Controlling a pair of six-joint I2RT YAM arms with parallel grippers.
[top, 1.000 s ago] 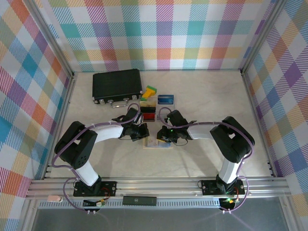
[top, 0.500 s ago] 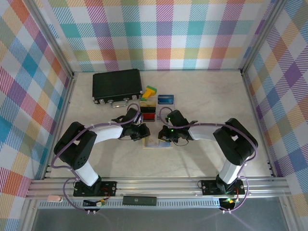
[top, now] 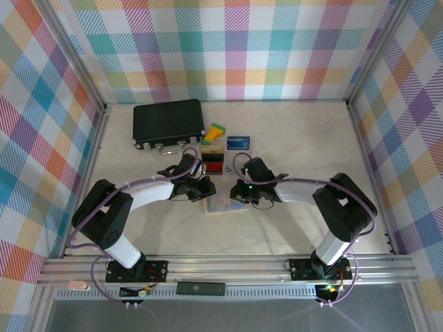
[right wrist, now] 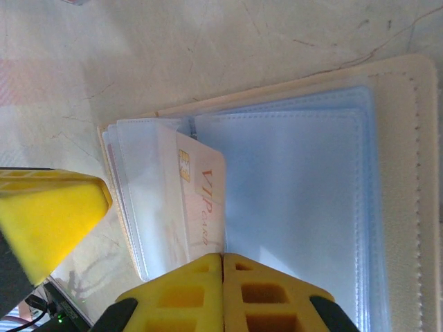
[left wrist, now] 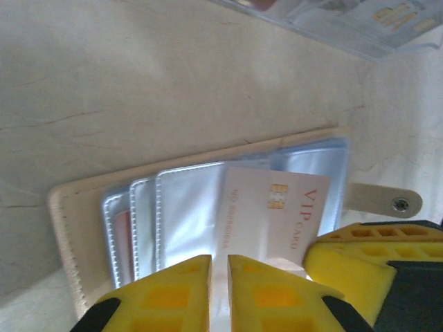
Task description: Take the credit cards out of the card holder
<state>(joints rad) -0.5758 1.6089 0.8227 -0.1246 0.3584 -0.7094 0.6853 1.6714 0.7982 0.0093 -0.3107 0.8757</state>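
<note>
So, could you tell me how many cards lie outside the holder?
4: the blue card, far right; the tan card, black card and red card in a column left of it. A VIP card sits partly in the holder; its sleeves may hide more.

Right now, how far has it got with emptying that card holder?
Done: blue card, red card, black card, tan card lie beyond the card holder. In hand: whitish VIP card pokes from its sleeve, left gripper closing and right gripper shut beside it. To do: slide it free; another sleeve may hide a reddish one.
</note>
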